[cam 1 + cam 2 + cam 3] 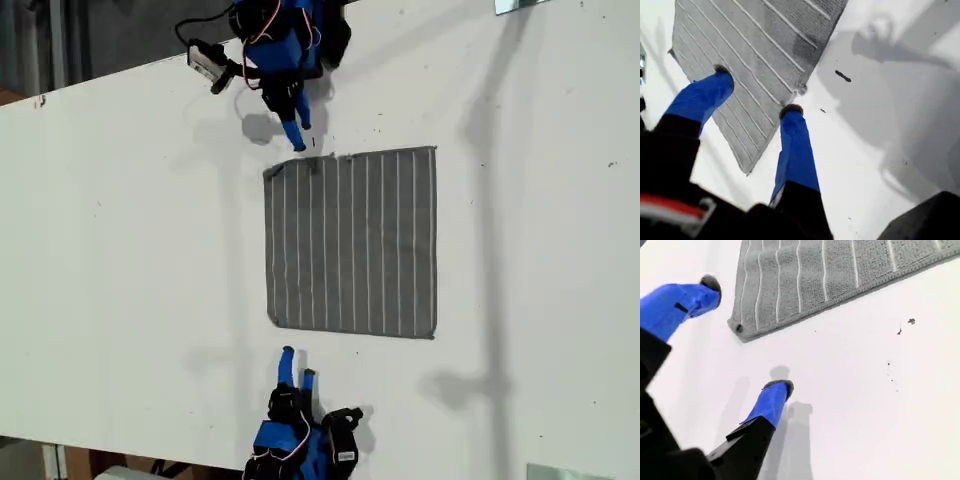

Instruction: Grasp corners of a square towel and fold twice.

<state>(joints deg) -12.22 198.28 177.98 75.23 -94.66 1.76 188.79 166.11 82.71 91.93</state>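
The grey white-striped towel point(350, 240) lies flat and unfolded on the white table point(130, 250). My first gripper point(298, 140) is at the exterior view's top. It is open, and its fingertips point(790, 110) hover at the towel's point(750, 45) near edge, beside a small pucker point(800, 90) and close to a corner point(747, 170). My second gripper point(298, 365) is at the exterior view's bottom. It is open over bare table, a short way off the nearest corner point(737, 330) of the towel point(840, 270). Neither gripper holds anything.
Both arm bases sit at the table's far and near edges in the exterior view, the upper one point(285, 45) with a camera and cable point(207, 62). Small dark specks point(910, 321) mark the table. Shiny plates point(520, 5) point(560, 472) lie at the exterior view's right corners.
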